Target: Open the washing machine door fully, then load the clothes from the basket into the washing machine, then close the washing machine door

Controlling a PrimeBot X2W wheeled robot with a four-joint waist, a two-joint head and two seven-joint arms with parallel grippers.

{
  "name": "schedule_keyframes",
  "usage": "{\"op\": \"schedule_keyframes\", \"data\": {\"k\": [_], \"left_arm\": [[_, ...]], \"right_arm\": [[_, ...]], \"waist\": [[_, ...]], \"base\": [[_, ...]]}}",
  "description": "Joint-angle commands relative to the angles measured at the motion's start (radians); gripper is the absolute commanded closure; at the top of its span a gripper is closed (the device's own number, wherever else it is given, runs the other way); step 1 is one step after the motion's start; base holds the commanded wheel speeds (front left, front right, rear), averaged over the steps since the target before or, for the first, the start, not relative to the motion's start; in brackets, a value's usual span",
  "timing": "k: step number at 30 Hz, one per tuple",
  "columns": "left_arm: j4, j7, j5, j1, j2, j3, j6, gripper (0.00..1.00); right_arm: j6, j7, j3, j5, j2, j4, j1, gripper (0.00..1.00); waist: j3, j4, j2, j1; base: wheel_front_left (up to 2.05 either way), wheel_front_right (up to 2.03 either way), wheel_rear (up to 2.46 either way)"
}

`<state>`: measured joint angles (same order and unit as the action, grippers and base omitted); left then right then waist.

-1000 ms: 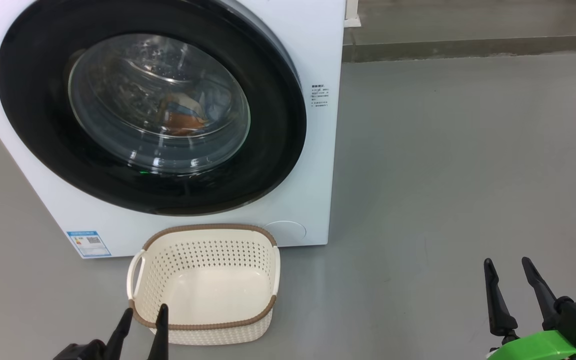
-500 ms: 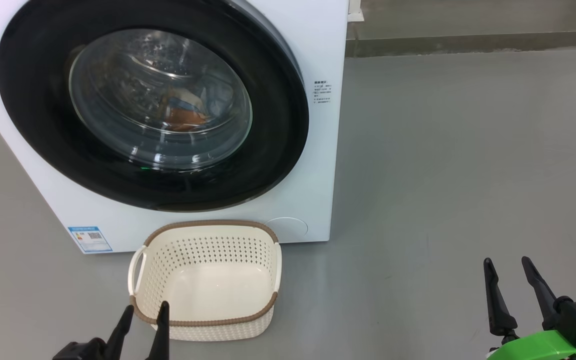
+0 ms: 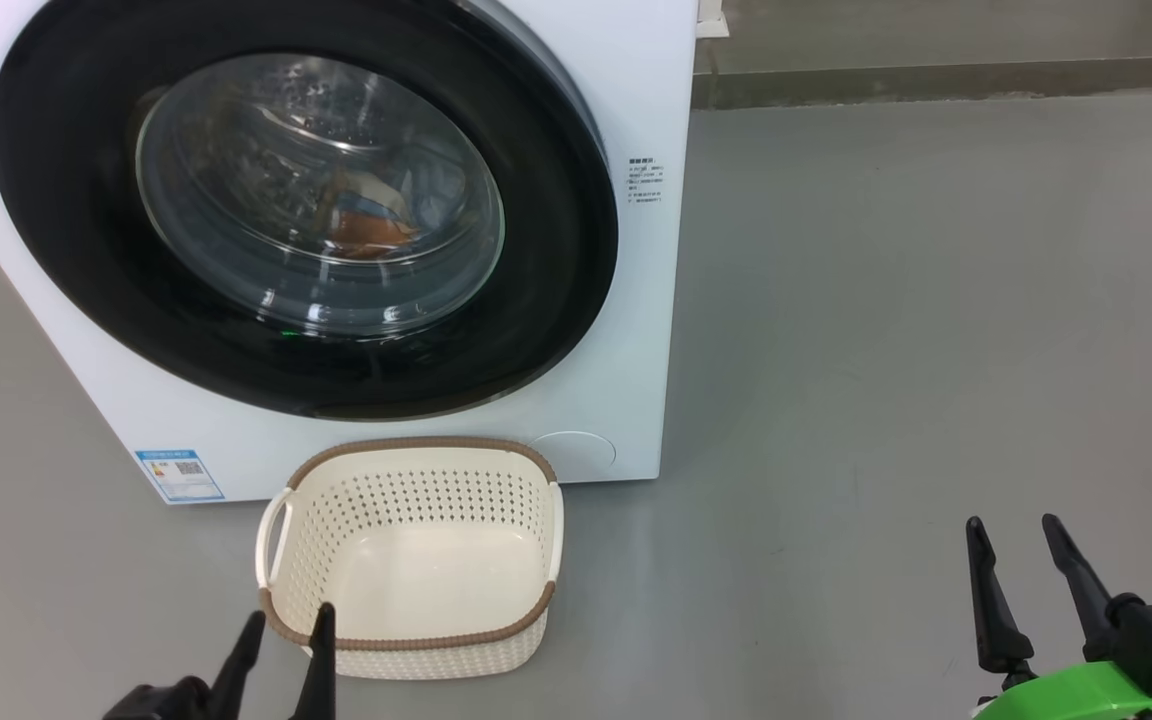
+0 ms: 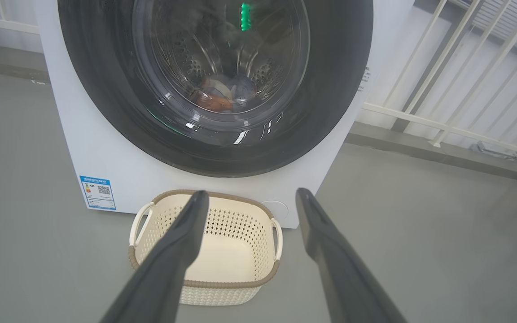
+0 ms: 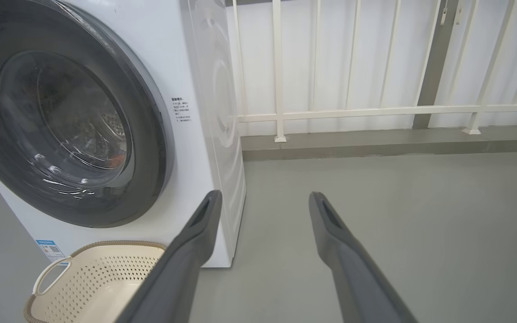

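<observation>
**Door shut, clothes in drum, both jaws released**

The washing machine [image 3: 636, 400] is seen at 11 o'clock of the head view, standing on the grey floor [image 3: 886, 350]. Its door [image 3: 561, 250] is shut flush against the white front. The clothes [image 3: 368, 226], orange and light blue, are seen through the glass, low in the drum, toward 4 o'clock of the window's centre.

The basket [image 3: 426, 443] is set on the floor at 6 o'clock of the door, just beside the machine's front. Its bare cream bottom is shown. A blue label [image 3: 180, 474] is stuck on the machine's front at 10 o'clock of the basket.

The left gripper [image 3: 290, 612] is found at 7 o'clock of the head view, jaws released and spread, nothing grasped. Its fingertips are drawn over the basket's near rim at the 7 o'clock corner; contact cannot be told. In the left wrist view the basket is framed between the two fingers, with the door at 12 o'clock.

The right gripper [image 3: 1012, 521] is found at 5 o'clock, jaws released, nothing grasped, over the floor at 3 o'clock of the basket and well apart from it. In the right wrist view the machine is placed at 10 o'clock and a white railing [image 5: 330, 110] at 1 o'clock.
</observation>
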<state>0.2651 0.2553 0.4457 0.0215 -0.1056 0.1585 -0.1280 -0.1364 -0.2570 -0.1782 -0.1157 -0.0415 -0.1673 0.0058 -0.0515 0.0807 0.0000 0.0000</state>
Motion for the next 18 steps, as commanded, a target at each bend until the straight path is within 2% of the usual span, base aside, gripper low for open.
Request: {"op": "schedule_keyframes", "data": {"k": [1, 7, 11, 14, 18], "left_arm": [[0.000, 0.000, 0.002, 0.000, 0.000, 0.000, 0.000, 1.00], [0.033, -0.010, 0.031, 0.005, 0.014, 0.000, 0.000, 1.00], [0.031, -0.021, 0.069, 0.002, 0.014, -0.009, 0.000, 1.00], [0.029, -0.029, 0.098, -0.001, 0.014, -0.015, 0.000, 1.00], [0.028, -0.040, 0.136, -0.006, 0.015, -0.023, 0.000, 1.00]], "right_arm": [[0.000, 0.000, 0.000, 0.000, 0.000, -0.001, 0.000, 1.00], [0.000, 0.015, -0.007, -0.034, 0.007, -0.049, -0.003, 1.00], [0.000, 0.029, -0.005, -0.083, 0.006, -0.049, -0.006, 1.00], [0.000, 0.036, 0.000, -0.120, 0.006, -0.048, -0.007, 1.00], [0.000, 0.045, 0.005, -0.169, 0.005, -0.047, -0.010, 1.00]], "waist": [[0.000, 0.000, 0.0000, 0.0000], [0.001, -0.001, 0.0000, 0.0003], [0.001, -0.004, 0.0000, 0.0022], [0.004, -0.006, 0.0000, 0.0005], [0.006, -0.009, 0.0000, 0.0001]], "base": [[0.00, 0.00, 0.00], [0.00, 0.00, 0.00], [0.00, 0.00, 0.00], [0.00, 0.00, 0.00], [0.00, 0.00, 0.00]]}}
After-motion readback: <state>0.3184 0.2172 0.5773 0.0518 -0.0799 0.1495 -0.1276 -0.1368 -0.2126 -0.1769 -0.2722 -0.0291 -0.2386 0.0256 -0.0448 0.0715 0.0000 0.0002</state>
